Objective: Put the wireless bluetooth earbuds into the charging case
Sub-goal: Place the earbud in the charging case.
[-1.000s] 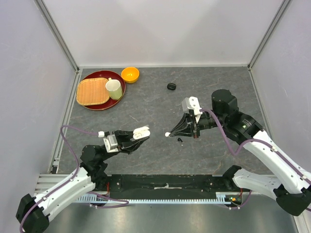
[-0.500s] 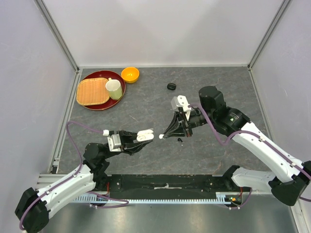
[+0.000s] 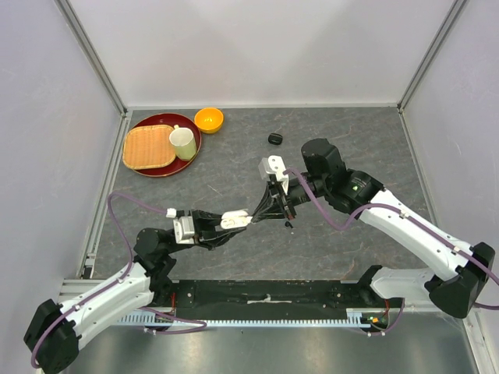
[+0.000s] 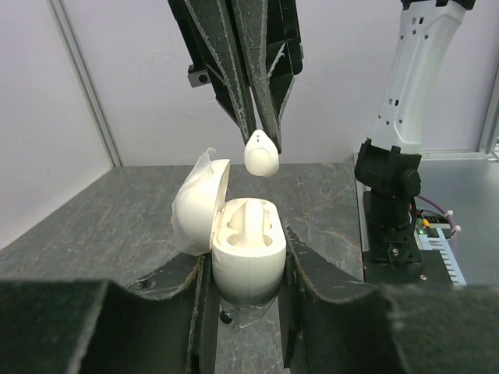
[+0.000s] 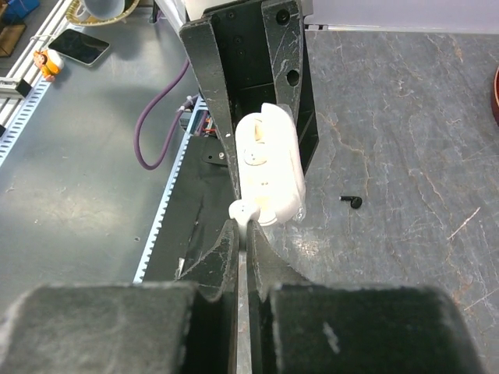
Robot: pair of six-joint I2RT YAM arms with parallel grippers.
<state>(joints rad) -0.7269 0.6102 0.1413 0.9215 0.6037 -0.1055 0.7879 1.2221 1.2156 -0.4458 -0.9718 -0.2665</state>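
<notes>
no legible text, brand, number or sign in any view.
white earbud: tiny dark dots near its tip, not letters.
white charging case: shell plain where it shows.
green board at the right of the left wrist view: markings too small to read.

I count one each, live: white case; black case; white earbud; black earbud; cup; bowl; plate; basket.
</notes>
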